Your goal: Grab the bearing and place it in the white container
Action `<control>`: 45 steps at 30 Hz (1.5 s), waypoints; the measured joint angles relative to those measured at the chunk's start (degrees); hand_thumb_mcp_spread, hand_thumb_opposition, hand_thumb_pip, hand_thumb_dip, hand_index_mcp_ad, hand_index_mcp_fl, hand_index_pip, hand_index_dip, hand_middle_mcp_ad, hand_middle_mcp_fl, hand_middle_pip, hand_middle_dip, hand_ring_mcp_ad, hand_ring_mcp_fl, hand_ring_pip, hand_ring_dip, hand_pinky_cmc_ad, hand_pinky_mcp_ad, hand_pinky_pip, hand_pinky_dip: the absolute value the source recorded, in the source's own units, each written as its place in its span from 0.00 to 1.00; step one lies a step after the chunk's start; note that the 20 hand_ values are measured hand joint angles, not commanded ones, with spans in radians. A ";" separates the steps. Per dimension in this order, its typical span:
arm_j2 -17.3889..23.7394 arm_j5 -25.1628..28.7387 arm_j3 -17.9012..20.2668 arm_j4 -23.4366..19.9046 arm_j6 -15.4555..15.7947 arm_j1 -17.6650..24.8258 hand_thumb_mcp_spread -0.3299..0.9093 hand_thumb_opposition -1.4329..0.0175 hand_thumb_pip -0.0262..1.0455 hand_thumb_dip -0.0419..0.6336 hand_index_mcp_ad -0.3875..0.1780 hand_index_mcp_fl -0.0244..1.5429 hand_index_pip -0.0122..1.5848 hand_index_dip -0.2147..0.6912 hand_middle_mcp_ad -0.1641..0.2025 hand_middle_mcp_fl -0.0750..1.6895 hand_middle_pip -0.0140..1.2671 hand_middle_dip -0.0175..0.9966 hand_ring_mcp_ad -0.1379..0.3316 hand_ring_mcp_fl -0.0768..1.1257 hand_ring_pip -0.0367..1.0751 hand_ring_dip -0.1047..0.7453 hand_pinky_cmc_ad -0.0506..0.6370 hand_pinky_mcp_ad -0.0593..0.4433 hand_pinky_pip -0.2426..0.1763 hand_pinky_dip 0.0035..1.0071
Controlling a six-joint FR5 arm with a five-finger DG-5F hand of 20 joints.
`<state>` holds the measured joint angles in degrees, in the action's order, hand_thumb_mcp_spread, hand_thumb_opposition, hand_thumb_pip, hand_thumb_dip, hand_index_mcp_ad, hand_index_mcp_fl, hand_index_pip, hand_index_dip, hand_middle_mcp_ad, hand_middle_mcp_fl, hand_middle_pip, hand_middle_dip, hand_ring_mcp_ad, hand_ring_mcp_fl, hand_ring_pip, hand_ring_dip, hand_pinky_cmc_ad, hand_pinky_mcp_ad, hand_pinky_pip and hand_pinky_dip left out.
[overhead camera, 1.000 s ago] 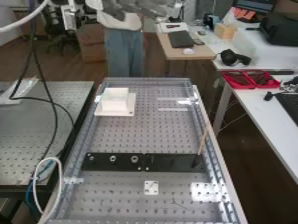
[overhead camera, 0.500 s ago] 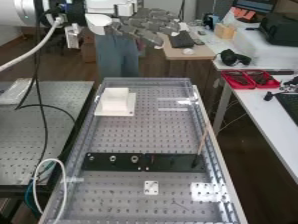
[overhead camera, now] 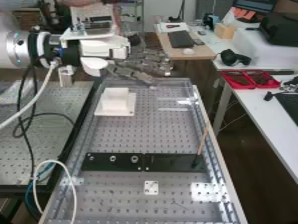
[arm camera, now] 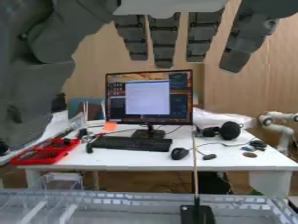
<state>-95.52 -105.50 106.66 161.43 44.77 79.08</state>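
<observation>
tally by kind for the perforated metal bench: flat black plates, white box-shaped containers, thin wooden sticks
flat black plates: 2
white box-shaped container: 1
thin wooden stick: 1
total: 4

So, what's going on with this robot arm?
The robot arm has its open hand near the bench's far end, holding nothing. It's meant to put a bearing in the white container. Small metal rings, probably bearings, sit on the black strip, so the pick-up hasn't happened yet.
</observation>
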 joint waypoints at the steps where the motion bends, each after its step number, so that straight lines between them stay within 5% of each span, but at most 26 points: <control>1: -0.42 -0.78 0.41 -0.87 0.04 -0.50 0.48 0.53 0.45 0.14 0.72 0.05 0.07 0.38 0.70 0.06 0.11 0.19 0.64 0.06 0.13 0.20 0.56 0.68 0.40 0.25; 11: -5.80 -5.11 2.02 -6.43 -2.03 -4.57 0.51 0.51 0.47 0.25 0.64 0.09 0.13 0.38 0.70 0.06 0.11 0.20 0.64 0.06 0.13 0.20 0.56 0.68 0.40 0.26; 32: -16.01 -8.72 2.73 -16.16 -1.07 -10.18 0.57 0.47 0.55 0.32 0.56 0.08 0.66 0.37 0.70 0.05 0.11 0.20 0.64 0.06 0.12 0.21 0.56 0.67 0.40 0.22; 45: -21.11 -9.63 1.43 -18.90 1.41 -11.12 0.59 0.46 0.56 0.34 0.52 0.07 0.84 0.40 0.69 0.05 0.11 0.20 0.63 0.06 0.12 0.21 0.55 0.68 0.40 0.19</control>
<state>-116.63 -115.13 108.09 142.54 46.18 67.96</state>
